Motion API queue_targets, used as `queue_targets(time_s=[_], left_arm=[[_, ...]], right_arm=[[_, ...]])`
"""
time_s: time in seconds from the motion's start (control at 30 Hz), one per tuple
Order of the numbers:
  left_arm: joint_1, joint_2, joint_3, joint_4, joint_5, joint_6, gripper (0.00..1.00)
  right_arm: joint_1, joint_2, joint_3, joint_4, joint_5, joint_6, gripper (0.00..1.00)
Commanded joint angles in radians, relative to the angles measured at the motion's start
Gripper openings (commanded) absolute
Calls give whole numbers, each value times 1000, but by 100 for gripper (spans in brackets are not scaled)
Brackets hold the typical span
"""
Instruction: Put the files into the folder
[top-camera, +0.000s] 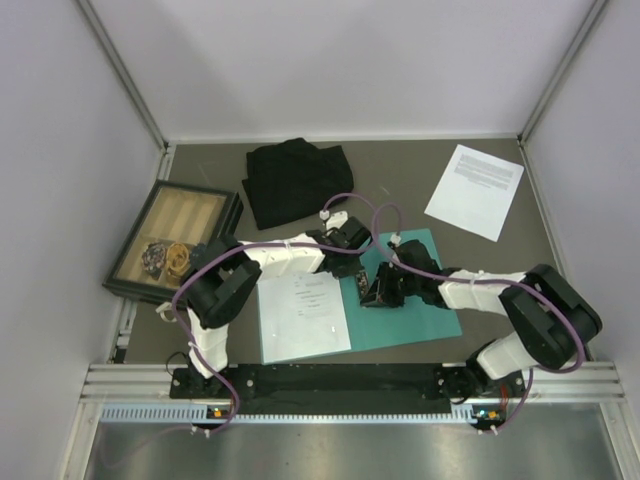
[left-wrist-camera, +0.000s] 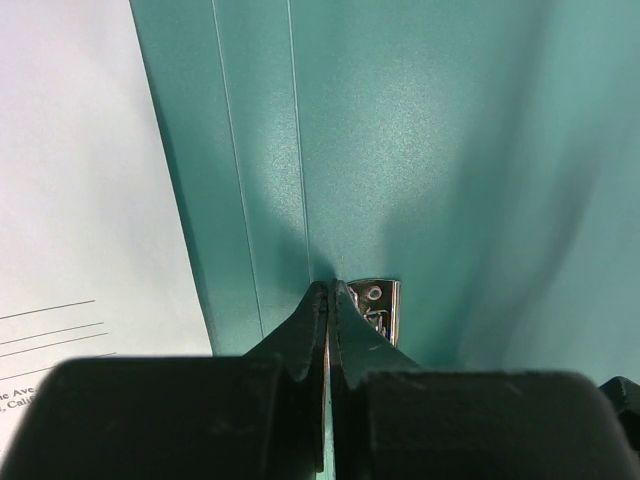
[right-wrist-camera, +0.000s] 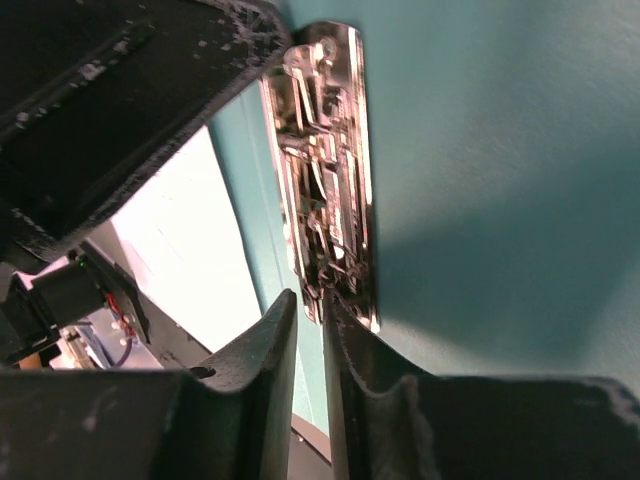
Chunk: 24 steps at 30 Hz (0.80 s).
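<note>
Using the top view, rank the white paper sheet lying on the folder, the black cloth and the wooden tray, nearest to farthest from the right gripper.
From the right gripper:
1. white paper sheet on the teal card folder, just to its left.
2. crumpled black cloth, farther back and to the left.
3. dark-framed wooden tray, far left.
</note>
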Motion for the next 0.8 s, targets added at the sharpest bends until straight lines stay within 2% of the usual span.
queue_targets(time_s=[0.0, 0.07, 0.13, 0.2, 0.43, 0.53, 0.6, 0.7, 0.77], left_arm=[[-13, 66, -91, -210, 60, -22, 0], [-13, 64, -95, -205, 58, -19, 0], [-13, 64, -92, -208, 54, -16, 0], [-13, 64, -88, -213, 49, -8, 0], [-13, 69, -65, -234, 21, 39, 0], [-13, 70, -62, -228, 28, 42, 0], [-13, 72, -64, -225, 28, 49, 0], [-12, 73, -62, -215, 17, 87, 0], [-4, 76, -55, -205, 21, 143, 0]], right_arm=[[7, 23, 3, 87, -23, -6, 16], [7, 30, -2, 95, -30, -5, 14], [7, 37, -2, 98, -30, -3, 7], [7, 32, -3, 93, -27, -2, 4], [8, 0, -16, 76, -22, -13, 8], [8, 6, -28, 98, -33, -9, 0], [11, 20, -22, 89, -33, -14, 0], [28, 26, -5, 6, 12, -45, 0], [56, 34, 26, -93, 120, -72, 0]])
